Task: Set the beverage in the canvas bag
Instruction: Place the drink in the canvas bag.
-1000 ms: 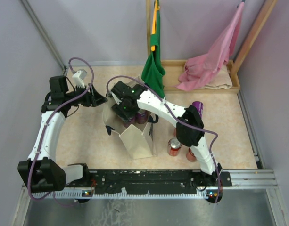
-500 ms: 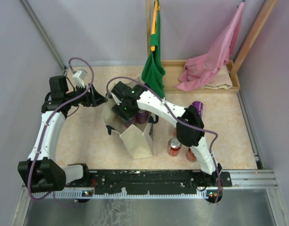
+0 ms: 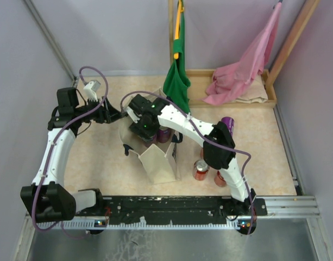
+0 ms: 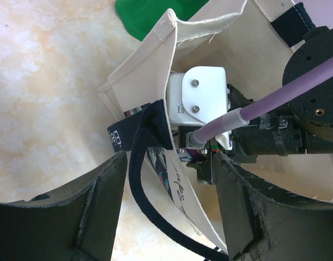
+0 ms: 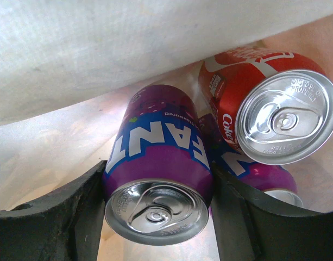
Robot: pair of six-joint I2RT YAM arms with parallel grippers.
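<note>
The cream canvas bag (image 3: 162, 162) stands open in the middle of the table. My right gripper (image 5: 158, 182) is down inside it, shut on a purple Fanta can (image 5: 161, 157) that sits between both fingers (image 5: 82, 204). Beside that can in the bag lie a red Coke can (image 5: 264, 109) and a second purple can (image 5: 258, 174). My left gripper (image 4: 170, 163) is open at the bag's left rim, straddling the bag's wall (image 4: 150, 70) and a navy strap (image 4: 136, 185) without pinching them. From above, the left gripper (image 3: 116, 115) touches the bag's left edge and the right wrist (image 3: 144, 120) covers the opening.
Three red cans (image 3: 200, 169) (image 3: 220, 178) stand on the table right of the bag, and a purple can (image 3: 227, 125) stands farther back. A green cloth bag (image 3: 177, 81) hangs just behind the canvas bag. A pink cloth bag (image 3: 237, 76) drapes over a wooden tray (image 3: 266, 100).
</note>
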